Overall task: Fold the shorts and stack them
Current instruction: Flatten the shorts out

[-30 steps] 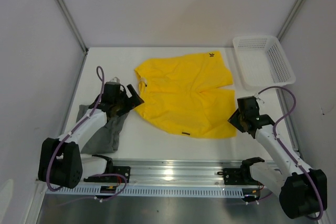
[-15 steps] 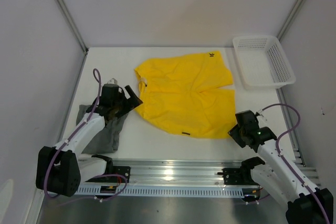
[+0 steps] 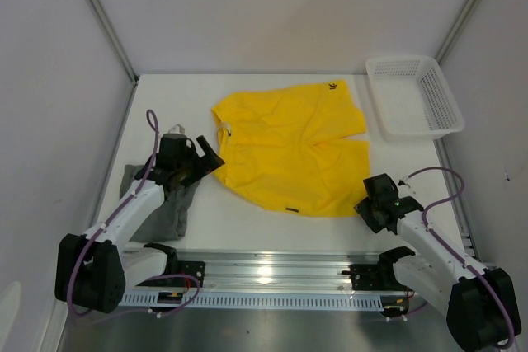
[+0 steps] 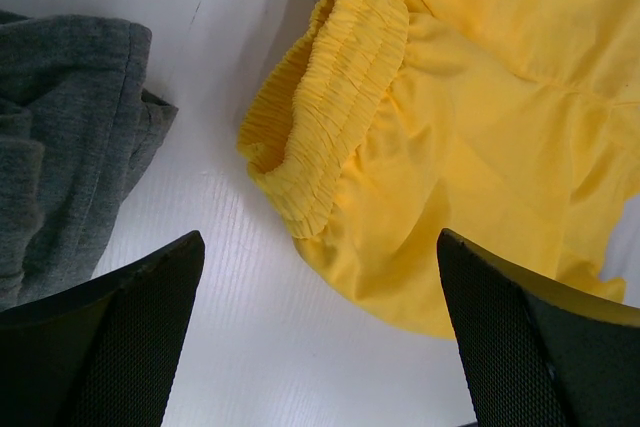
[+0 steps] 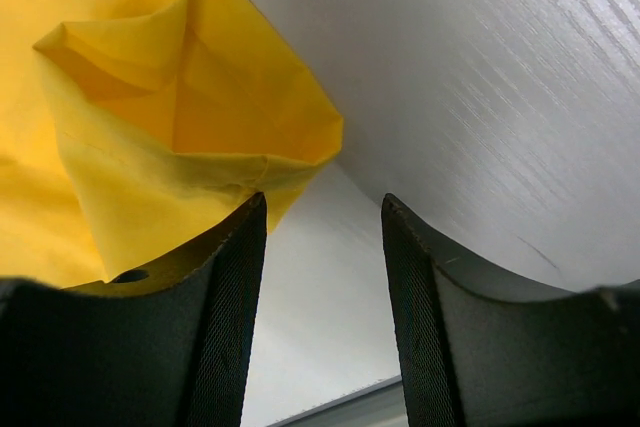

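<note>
The yellow shorts [image 3: 289,147] lie spread flat in the middle of the white table [image 3: 247,232]. The dark grey shorts [image 3: 163,208] lie crumpled at the left, partly under my left arm. My left gripper [image 3: 208,160] is wide open, just off the yellow waistband [image 4: 330,117], with the grey shorts [image 4: 60,137] to its left. Only bare table and the yellow hem sit between the left gripper's [image 4: 320,247] fingers. My right gripper [image 3: 365,206] hangs low at the near right leg corner [image 5: 160,117] of the yellow shorts. The right gripper [image 5: 322,202] is partly open with only table in its gap.
A white mesh basket [image 3: 412,96] stands at the back right corner. A metal rail [image 3: 264,274] carrying the arm bases runs along the near edge. Grey walls close in the table on the left, back and right.
My right gripper has dropped toward the near edge and slid slightly left to the yellow leg corner, its jaws widening. The left arm has barely shifted. Both shorts lie as before.
</note>
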Robot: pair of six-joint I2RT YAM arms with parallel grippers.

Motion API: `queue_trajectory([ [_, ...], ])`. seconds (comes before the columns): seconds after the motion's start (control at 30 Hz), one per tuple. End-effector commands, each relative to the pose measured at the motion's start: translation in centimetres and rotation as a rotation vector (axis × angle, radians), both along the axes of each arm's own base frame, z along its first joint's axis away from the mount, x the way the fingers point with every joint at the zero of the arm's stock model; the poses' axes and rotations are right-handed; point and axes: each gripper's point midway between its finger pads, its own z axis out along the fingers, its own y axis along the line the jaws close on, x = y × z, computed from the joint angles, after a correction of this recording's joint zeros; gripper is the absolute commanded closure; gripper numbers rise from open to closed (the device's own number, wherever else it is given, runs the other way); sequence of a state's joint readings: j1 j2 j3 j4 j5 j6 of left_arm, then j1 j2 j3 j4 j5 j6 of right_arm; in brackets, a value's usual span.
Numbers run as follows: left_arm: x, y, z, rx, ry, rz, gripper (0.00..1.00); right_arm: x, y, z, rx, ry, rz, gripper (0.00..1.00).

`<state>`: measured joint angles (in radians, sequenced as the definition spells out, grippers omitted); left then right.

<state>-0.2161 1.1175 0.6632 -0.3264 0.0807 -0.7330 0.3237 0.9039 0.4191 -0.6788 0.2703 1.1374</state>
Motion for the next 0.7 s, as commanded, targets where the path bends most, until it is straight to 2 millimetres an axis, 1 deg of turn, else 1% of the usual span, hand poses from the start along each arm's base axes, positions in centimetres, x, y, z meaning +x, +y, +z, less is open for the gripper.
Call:
queue_trajectory([
  [0.0,-0.2,-0.1,0.5,0.001,-0.022,-0.002,0.01,1.9,0.1,1.2,0.007,-0.073,-0.040,0.49],
  [0.23,-0.2,-0.5,0.7,0.000,-0.026,-0.012,0.01,2.6,0.3,2.6,0.019,-0.105,-0.048,0.49],
  [0.47,0.1,-1.1,0.9,0.005,-0.028,-0.028,0.01,2.9,0.5,3.3,0.031,-0.123,-0.054,0.47],
  [0.57,0.1,-1.3,1.0,0.004,-0.029,-0.036,0.01,3.0,0.4,3.4,0.030,-0.132,-0.058,0.46],
  [0.67,0.1,-1.4,0.7,0.006,-0.023,-0.037,0.01,3.0,0.2,3.0,0.019,-0.125,-0.071,0.45],
])
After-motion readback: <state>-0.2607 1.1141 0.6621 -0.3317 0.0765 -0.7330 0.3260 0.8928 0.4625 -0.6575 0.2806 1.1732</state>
